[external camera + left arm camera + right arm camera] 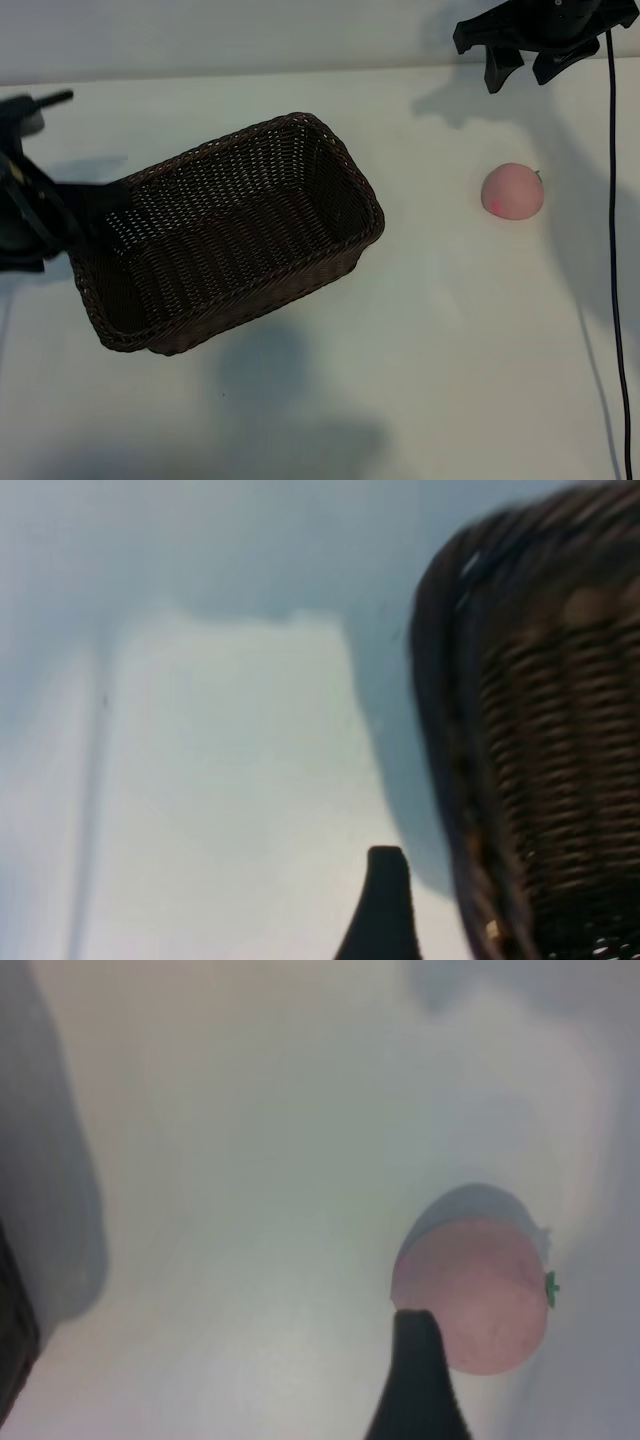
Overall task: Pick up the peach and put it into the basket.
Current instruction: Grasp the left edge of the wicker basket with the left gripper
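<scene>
Basket point(225, 235) empty, left-centre on the tabletop point(430, 380); left claw point(25, 215) spread beside its left end. Peach point(513, 190) right of centre, untouched. Right claw point(530, 55) spread at upper right. Step: approach. Next: descend, straddle the basket's rim with the left claw.
</scene>
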Action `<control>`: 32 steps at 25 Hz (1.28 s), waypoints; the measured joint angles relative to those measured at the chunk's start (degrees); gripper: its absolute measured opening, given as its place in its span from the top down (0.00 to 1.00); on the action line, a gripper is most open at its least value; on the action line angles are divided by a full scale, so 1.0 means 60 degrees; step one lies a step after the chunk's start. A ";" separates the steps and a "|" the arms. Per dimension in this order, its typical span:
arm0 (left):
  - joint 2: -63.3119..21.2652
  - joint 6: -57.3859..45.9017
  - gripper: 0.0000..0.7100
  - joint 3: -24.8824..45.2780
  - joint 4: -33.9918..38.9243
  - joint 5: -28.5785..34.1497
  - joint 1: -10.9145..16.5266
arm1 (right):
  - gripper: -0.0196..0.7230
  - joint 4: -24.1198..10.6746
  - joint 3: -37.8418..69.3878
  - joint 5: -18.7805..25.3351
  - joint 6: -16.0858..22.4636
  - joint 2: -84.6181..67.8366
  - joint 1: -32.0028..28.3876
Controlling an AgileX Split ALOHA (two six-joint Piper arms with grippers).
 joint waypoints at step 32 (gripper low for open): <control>0.2206 -0.1001 0.64 0.0647 -0.0688 -0.2710 0.0016 | 0.28 0.0000 0.0000 0.0018 -0.0165 0.0000 0.0000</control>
